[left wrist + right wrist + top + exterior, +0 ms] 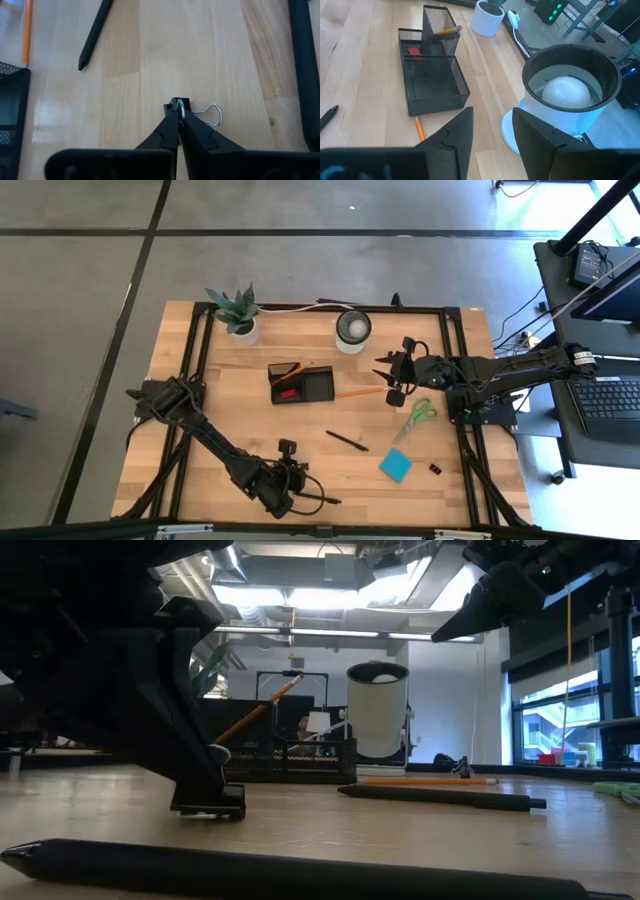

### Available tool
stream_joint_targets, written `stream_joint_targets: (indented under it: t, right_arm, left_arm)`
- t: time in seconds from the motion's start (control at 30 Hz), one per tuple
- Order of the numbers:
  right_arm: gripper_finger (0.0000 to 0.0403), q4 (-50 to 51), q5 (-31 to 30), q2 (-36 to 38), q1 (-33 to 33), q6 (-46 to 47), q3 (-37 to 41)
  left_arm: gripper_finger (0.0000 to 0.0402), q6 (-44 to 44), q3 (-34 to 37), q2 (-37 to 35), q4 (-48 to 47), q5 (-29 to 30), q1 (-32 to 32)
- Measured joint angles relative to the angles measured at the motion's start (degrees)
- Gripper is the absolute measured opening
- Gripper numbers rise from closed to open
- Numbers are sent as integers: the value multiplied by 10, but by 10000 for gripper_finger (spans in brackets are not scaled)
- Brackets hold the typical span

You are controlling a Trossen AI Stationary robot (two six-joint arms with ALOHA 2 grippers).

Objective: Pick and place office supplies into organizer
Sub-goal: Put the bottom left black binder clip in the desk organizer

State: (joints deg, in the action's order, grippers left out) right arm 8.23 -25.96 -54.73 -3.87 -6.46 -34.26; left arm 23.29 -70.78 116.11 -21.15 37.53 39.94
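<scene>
**Clip pinched at the near edge: lift clean, then carry to the tray**

Nearest the low camera, a long black pen lies across the worktop, right beside where the left arm is working. Farther back, toward the middle, stands the organizer, a black mesh tray already holding an orange pencil and a red eraser. The right gripper hovers above the worktop near the white cup, its fingers apart and holding nothing. Green-handled scissors, a blue sticky-note pad, a second pen and a loose pencil lie out on the wood.

At the near edge, the left gripper has its fingers pressed together on a small black binder clip, whose wire handle juts out sideways. That hold looks narrow, so a straight, slow lift seems wise before swinging toward the organizer. Raising it enough to clear the neighbouring pen and the tray's wall should avoid a snag, and releasing low inside an empty compartment should keep the clip from bouncing out.
</scene>
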Motion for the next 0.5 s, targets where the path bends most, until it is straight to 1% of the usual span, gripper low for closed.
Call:
stream_joint_targets:
  t: [0.1, 0.2, 0.27, 0.37, 0.5]
  right_arm:
    - [140, 0, 0, 0, 0, 0, 0]
    - [140, 0, 0, 0, 0, 0, 0]
    - [140, 0, 0, 0, 0, 0, 0]
    - [140, -1, 0, 0, 0, 1, 0]
    - [140, -3, 0, 0, 0, 2, 0]
  left_arm:
    - [5, -1, -3, 0, -1, 16, 0]
    - [3, -22, -15, -3, -5, 44, 0]
    - [3, -26, -25, -15, -27, 64, -2]
    - [2, 23, -36, -47, -80, 79, -12]
    - [2, 115, -37, -102, -178, 77, -37]
